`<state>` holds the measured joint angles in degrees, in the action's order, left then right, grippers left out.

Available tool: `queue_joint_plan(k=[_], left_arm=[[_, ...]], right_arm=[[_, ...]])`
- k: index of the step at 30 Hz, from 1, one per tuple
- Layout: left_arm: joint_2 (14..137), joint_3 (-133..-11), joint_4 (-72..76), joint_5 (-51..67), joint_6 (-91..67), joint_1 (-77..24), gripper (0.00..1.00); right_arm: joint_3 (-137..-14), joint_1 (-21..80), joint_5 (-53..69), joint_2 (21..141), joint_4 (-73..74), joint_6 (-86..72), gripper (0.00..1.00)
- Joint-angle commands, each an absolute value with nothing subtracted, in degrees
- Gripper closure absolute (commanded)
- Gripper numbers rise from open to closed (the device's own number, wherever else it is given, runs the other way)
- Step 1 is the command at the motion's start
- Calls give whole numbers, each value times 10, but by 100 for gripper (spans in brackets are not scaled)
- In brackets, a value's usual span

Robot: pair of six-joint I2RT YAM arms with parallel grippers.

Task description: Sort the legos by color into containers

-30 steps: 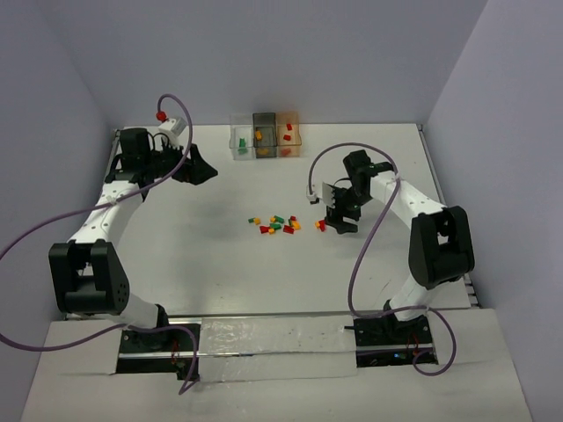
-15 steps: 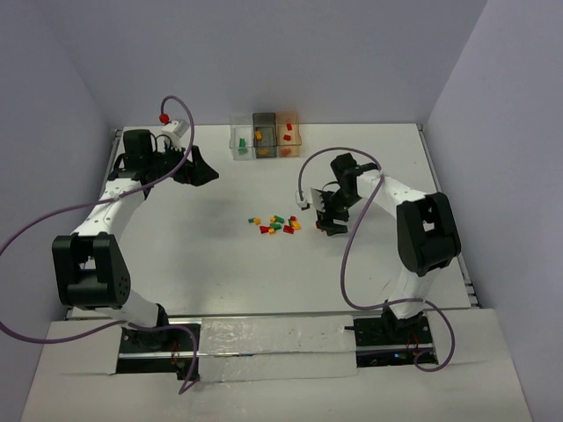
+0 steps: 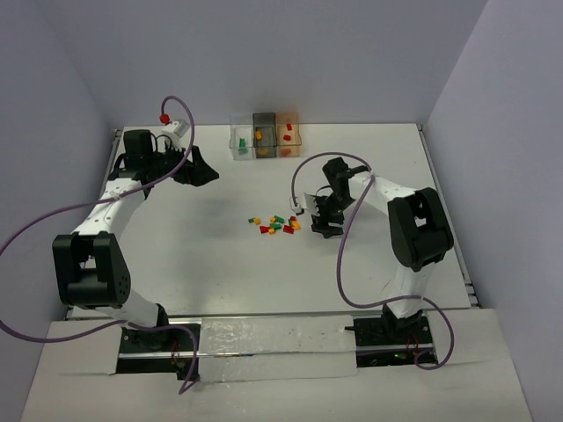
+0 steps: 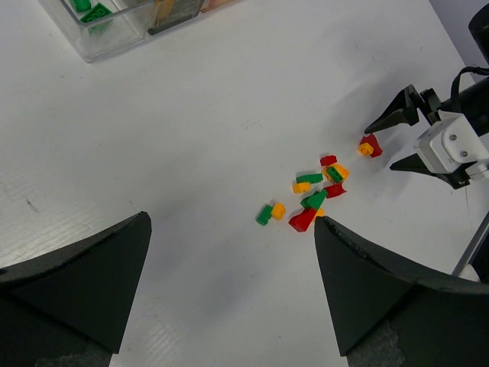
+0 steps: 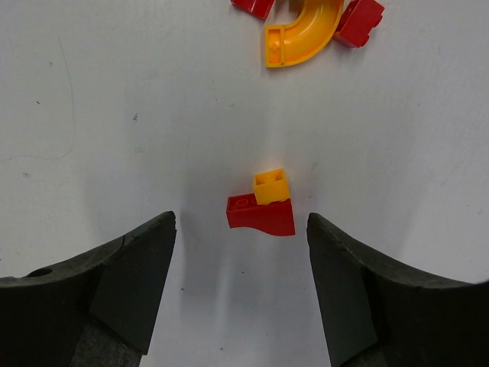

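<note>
Several red, green and orange-yellow legos (image 3: 274,225) lie in a loose pile mid-table; the pile also shows in the left wrist view (image 4: 313,195). My right gripper (image 3: 315,221) is open and low at the pile's right edge. A red brick (image 5: 261,215) with a small yellow brick (image 5: 270,186) on it lies just ahead of and between its fingertips (image 5: 239,228), untouched. My left gripper (image 3: 211,172) is open and empty, held high at the back left (image 4: 231,222). The clear container (image 3: 239,141), dark container (image 3: 264,136) and orange container (image 3: 288,134) stand in a row at the back, each holding bricks.
A curved yellow piece (image 5: 299,38) and two red bricks (image 5: 359,19) lie just beyond the red-and-yellow pair. The clear box with green bricks (image 4: 99,30) shows at the top left of the left wrist view. Purple cables loop over both arms.
My right gripper has moved left towards the pile and now straddles the red-and-yellow pair. My left arm has barely moved.
</note>
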<state>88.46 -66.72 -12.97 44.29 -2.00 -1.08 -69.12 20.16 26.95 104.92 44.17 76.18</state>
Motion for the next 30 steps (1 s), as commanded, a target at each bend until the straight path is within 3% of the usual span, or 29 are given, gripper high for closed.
queue_joint_plan(k=[1,24,30], left_arm=[[888,-683,-113,461,-6,-14,2],[897,-689,-112,462,-7,-14,2],[900,-692,-111,467,-9,-14,2]], right_arm=[[-713,206,267,1057,428,763,26],[-727,221,255,1078,438,748,53],[-742,221,242,1084,448,728,52]])
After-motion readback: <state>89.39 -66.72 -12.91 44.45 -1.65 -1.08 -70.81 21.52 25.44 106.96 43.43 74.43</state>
